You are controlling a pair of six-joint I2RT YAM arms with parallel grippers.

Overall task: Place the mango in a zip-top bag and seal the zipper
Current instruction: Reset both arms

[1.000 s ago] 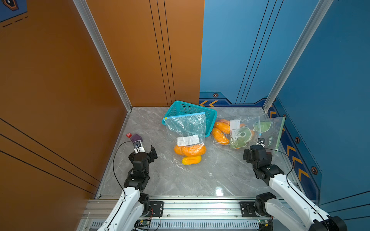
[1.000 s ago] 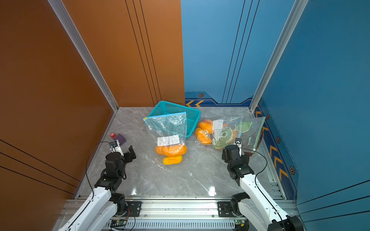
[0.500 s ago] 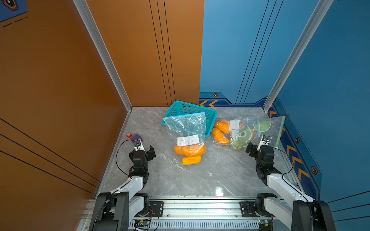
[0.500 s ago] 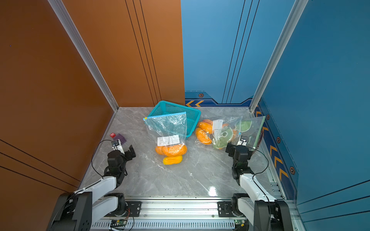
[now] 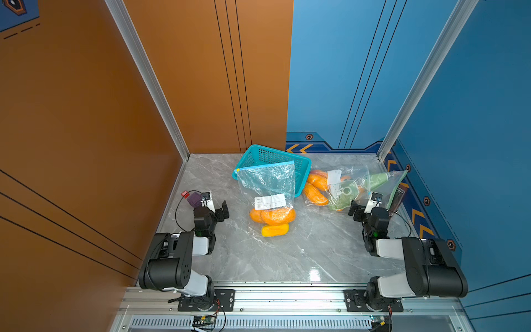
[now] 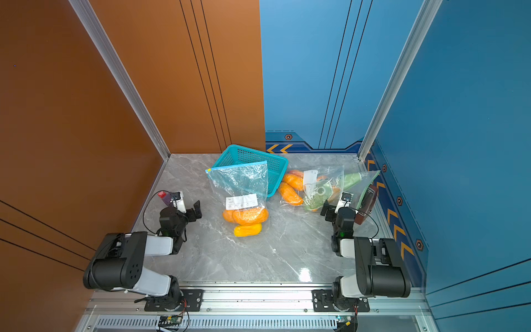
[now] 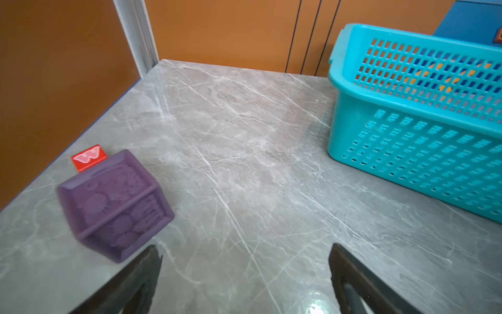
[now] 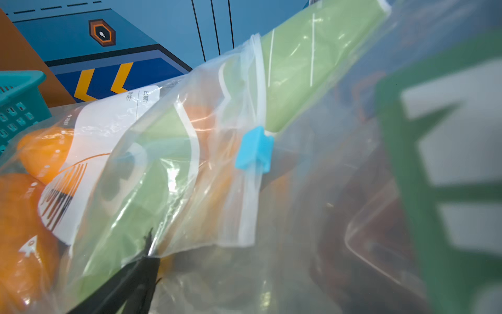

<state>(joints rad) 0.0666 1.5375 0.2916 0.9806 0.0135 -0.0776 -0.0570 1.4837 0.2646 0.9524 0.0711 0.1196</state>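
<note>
Orange-yellow, in both top views: found the mango (image 5: 275,230) inside the zip-top bag (image 5: 267,184) at the middle of the counter (image 5: 287,258), propped on the basket (image 5: 301,166) (back edge). Noted left gripper (image 5: 214,208) and right gripper (image 5: 363,205) spread, empty, by opposite side edges. Left wrist: saw fingers (image 7: 141,271) wide. Right wrist: saw one finger (image 8: 130,282) against another bag (image 8: 190,163).

Clear zip-top bags (image 8: 206,206), seen close up.
A blue slider (image 8: 254,151) is set on one zipper; orange mangoes (image 8: 24,217) are bagged right beside it.

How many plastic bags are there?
3: middle bag against the basket; mango bag and green bag piled at right. More may hide there.
</note>
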